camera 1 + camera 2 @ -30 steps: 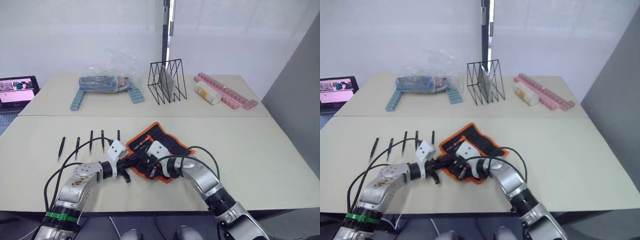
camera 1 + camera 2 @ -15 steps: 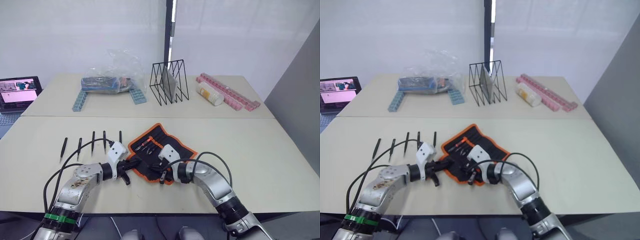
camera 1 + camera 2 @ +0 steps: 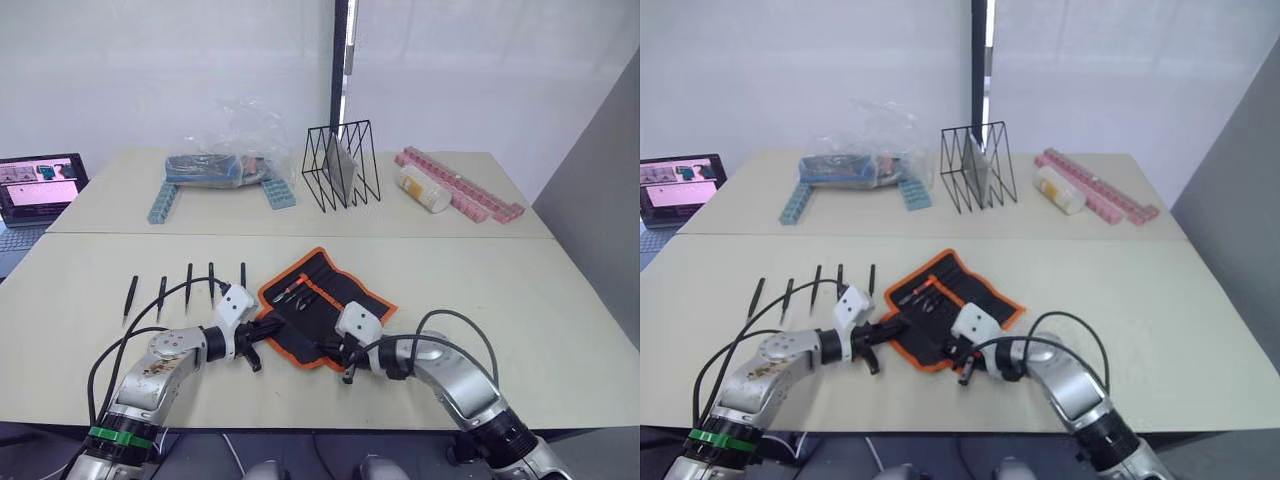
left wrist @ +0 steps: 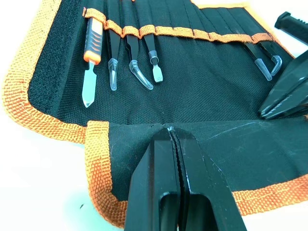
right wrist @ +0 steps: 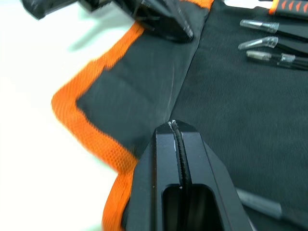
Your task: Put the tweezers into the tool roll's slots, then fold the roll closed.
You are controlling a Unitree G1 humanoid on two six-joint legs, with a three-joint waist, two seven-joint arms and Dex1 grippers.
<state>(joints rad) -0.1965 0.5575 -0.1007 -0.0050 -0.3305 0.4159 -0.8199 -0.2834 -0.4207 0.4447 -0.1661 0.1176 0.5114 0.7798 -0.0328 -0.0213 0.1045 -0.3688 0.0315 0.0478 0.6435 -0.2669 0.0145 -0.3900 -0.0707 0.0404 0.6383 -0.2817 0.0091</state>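
Note:
The tool roll (image 3: pixel 322 300), black with orange edging, lies open in the middle of the near table. Its slots (image 4: pixel 192 36) hold an orange-handled blade (image 4: pixel 91 43) and several capped tools. Several slim black tweezers (image 3: pixel 188 283) lie in a row on the table to its left. My left gripper (image 3: pixel 262 338) is shut on the roll's near flap (image 4: pixel 144 139) at its left end. My right gripper (image 3: pixel 333 350) is shut on the same flap's edge (image 5: pixel 144 77) further right, and its fingers (image 4: pixel 284 94) show in the left wrist view.
On the far table stand a black wire rack (image 3: pixel 340 165), a clear plastic bag (image 3: pixel 225 150) over blue toothed bars (image 3: pixel 160 200), pink bars (image 3: pixel 465 188) and a white cylinder (image 3: pixel 420 190). A laptop (image 3: pixel 40 185) sits at the far left.
My right gripper has moved right along the roll's near edge, and the roll lies about as wide and flat as before. The left gripper has stayed put, and the tweezers have not moved.

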